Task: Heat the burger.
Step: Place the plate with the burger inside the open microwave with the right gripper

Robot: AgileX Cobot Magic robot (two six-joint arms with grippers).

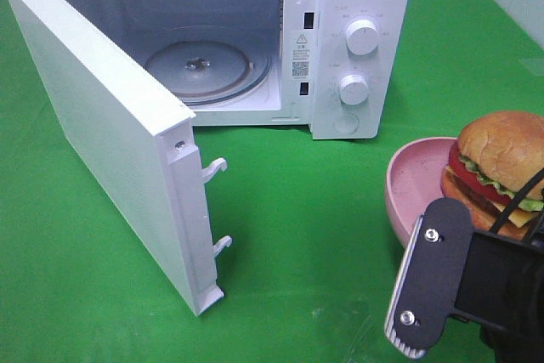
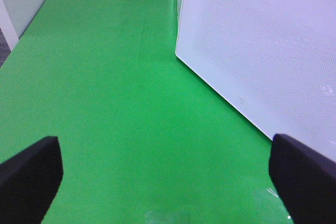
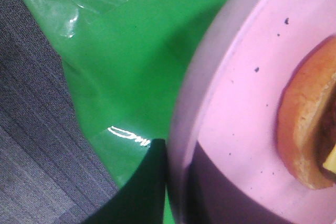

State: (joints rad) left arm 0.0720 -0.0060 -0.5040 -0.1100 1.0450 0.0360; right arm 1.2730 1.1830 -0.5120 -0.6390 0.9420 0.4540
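Right at your right claw (image 3: pixel 181 187), operator, the fingers were nearly closed and pinched on the rim of the pink plate (image 3: pixel 195 93), one finger outside the rim and one inside, so the plate was what you had. The burger (image 3: pixel 304 129) sat on that plate just past the fingers, untouched by them, toward the side away from the claw. It looked like a soft, loosely stacked thing with a glossy bun, so I'd have judged it light but ready to slide or shed layers if squeezed or tipped. Carrying it by the stiff plate rim looked like the better hold, kept level, since a grip at one edge leaves the load hanging out beyond it. Close on the claw's outer side the green cloth (image 3: pixel 131 51) ended at a grey surface (image 3: pixel 31 129), leaving no room there. Ahead and across from the claw the cloth lay open. Farther on, the door (image 1: pixel 102 133) stood swung wide with its latch hooks (image 1: pixel 214 167) poking out, an edge to steer clear of. Your left claw (image 2: pixel 168 177) hung fully spread and empty beside that door. Farthest off, the microwave (image 1: pixel 357 57) showed its glass turntable (image 1: pixel 204 65) bare.
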